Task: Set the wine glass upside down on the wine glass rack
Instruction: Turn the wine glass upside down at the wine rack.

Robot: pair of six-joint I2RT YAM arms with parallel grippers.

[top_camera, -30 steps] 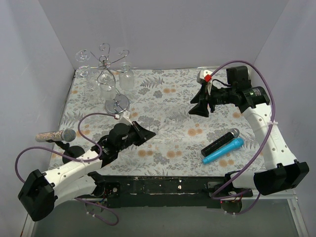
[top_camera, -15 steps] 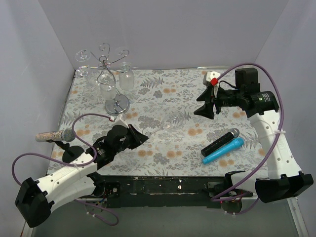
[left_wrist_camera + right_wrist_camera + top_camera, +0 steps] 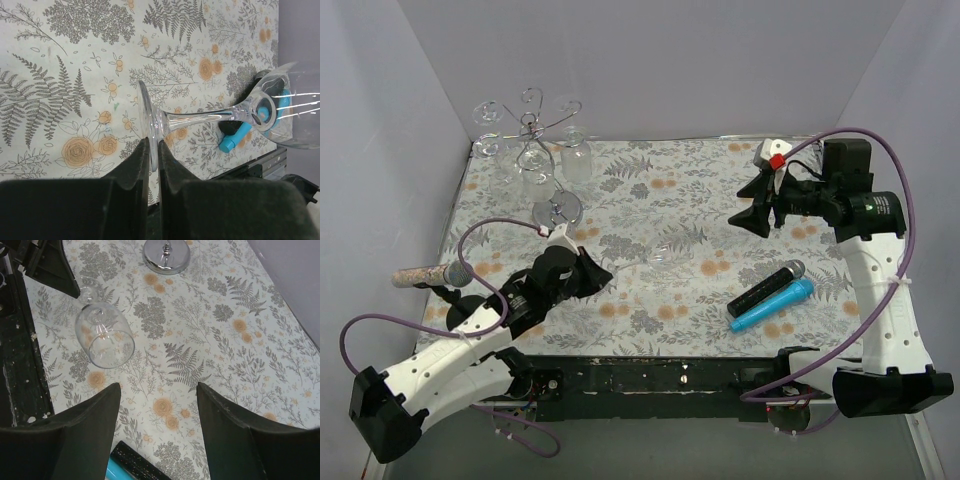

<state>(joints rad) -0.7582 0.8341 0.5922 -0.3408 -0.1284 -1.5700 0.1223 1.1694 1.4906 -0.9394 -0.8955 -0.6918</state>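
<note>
So the wine glass rack (image 3: pixel 532 140) is tucked into the far-left corner, nearly against both walls (image 3: pixel 410 130), so there's hardly any room behind it or to its left. All the open floral cloth (image 3: pixel 660 185) is to its right and out front. The left gripper (image 3: pixel 151 145), in front of the rack, has its fingers pressed tight on the foot of the wine glass (image 3: pixel 200 116). The glass is tipped sideways, with stem and bowl pointing off to the rack's right, and I can't tell if the bowl touches the cloth. The right gripper (image 3: pixel 758 205) is way over to the rack's right, fingers spread wide, holding nothing. From above the glass is nearly invisible. The left wrist view cuts off the bowl's rim, the right wrist view shows only the rack's shiny base (image 3: pixel 166 255), and I can't count the clear glasses (image 3: pixel 577 160) hanging on it.
</note>
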